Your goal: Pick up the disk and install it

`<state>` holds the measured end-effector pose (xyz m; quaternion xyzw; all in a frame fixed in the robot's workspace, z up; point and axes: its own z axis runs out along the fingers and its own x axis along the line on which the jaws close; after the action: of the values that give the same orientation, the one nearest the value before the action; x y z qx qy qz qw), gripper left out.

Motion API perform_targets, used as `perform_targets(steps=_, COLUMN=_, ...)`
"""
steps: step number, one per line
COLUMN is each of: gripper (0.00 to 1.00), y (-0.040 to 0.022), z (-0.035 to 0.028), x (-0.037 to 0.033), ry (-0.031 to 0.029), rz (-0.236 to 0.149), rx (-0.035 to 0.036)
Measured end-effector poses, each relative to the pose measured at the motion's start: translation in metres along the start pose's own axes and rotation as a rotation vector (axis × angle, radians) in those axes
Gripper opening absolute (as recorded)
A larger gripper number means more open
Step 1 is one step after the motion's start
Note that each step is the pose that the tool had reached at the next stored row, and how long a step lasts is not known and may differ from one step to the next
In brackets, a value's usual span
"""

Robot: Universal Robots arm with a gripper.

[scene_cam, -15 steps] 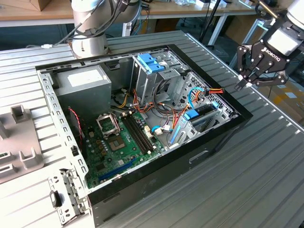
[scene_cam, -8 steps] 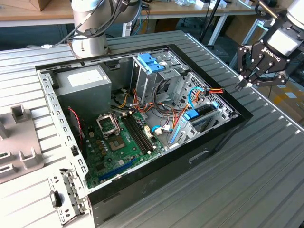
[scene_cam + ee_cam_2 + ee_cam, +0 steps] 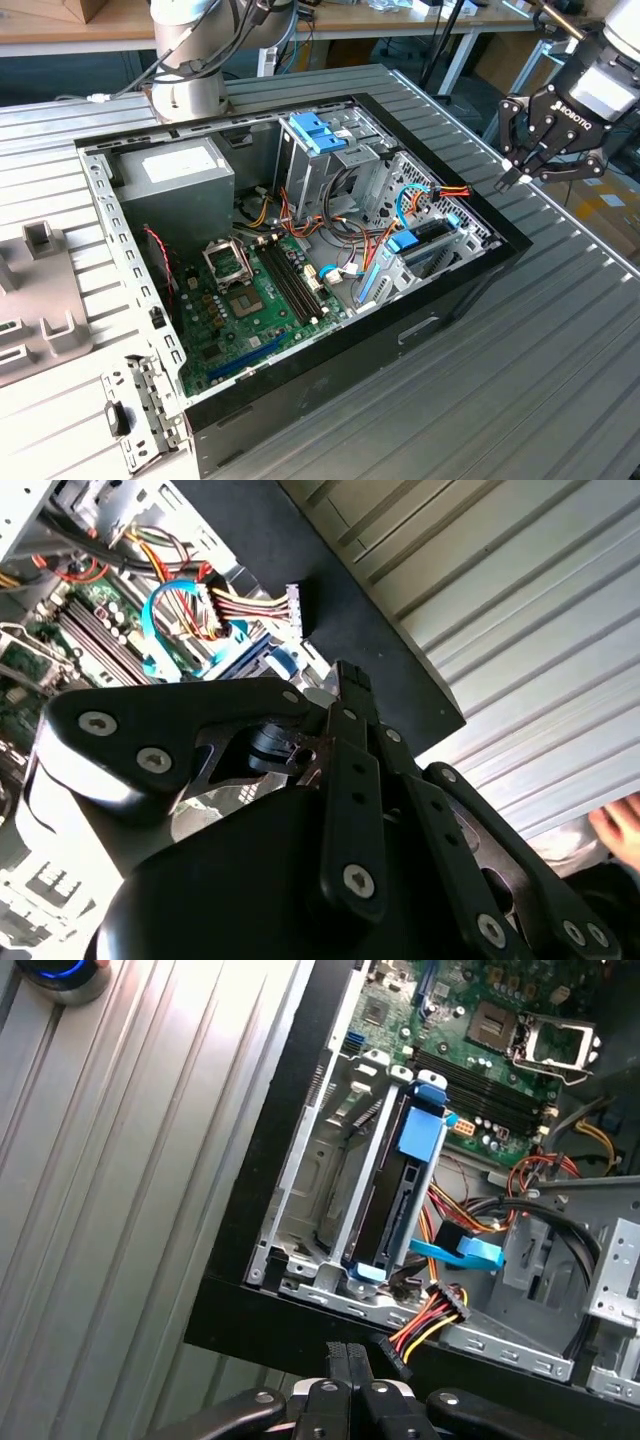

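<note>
Here, the black two-fingered gripper (image 3: 517, 172) of the arm hangs in the air just outside the open black computer case (image 3: 300, 385), beside its wall on the exterior view's right, above the ribbed grey metal table (image 3: 520, 380). Its fingers (image 3: 507, 181) are drawn together at the tips and nothing is between them, so the hand is closed and empty; in the first wrist view the fingertips (image 3: 347, 1362) meet in one point just over the black edge of the case. The disk, a flat dark-grey hard drive in a light-blue plastic carrier with a blue end tab (image 3: 398, 1200), sits already inside the case, standing on its edge in the silver metal drive cage (image 3: 310, 1175) that lies directly behind this same wall. In the exterior view the disk (image 3: 420, 247) shows as a blue and dark piece near the right wall, close to the gripper but not touching it. A bundle of red, yellow and black wires with a plug (image 3: 425, 1325) lies between the disk and the gripper. Further in the case I see the green motherboard (image 3: 250, 300), and at the far side a grey power supply box (image 3: 180, 180).
</note>
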<state>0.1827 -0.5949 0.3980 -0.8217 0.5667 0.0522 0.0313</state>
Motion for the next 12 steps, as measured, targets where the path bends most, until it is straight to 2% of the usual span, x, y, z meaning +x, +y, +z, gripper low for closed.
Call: perform_targets(steps=12, gripper=0.11, y=0.0, z=0.0003, x=0.0, ry=0.0015, rz=-0.189, rx=-0.0231)
